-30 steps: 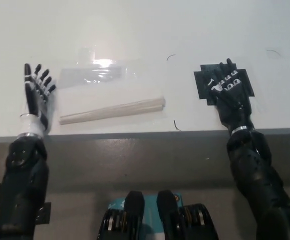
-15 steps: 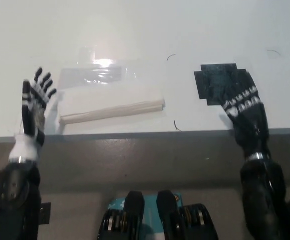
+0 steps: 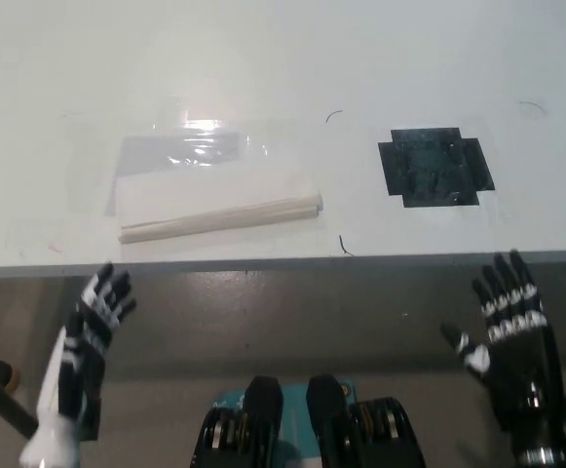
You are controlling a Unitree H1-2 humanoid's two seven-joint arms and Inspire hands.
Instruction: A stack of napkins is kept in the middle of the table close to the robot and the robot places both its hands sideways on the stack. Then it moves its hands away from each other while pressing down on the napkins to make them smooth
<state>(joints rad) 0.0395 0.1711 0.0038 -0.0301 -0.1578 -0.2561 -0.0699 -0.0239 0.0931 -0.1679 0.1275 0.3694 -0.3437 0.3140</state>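
The stack of napkins [image 3: 216,200] lies on the table [image 3: 360,58], near its front edge and left of the middle, with its long axis across me, from left to right. Both my hands are in front of the table edge, fingers spread and holding nothing. My left hand [image 3: 90,336] is nearer to the stack than my right hand [image 3: 509,336]

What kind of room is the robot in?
Probably a robot test lab: a plain white table holding only a napkin stack, clear plastic wrapper and black marker patch. Both robot hands are in front of its edge.
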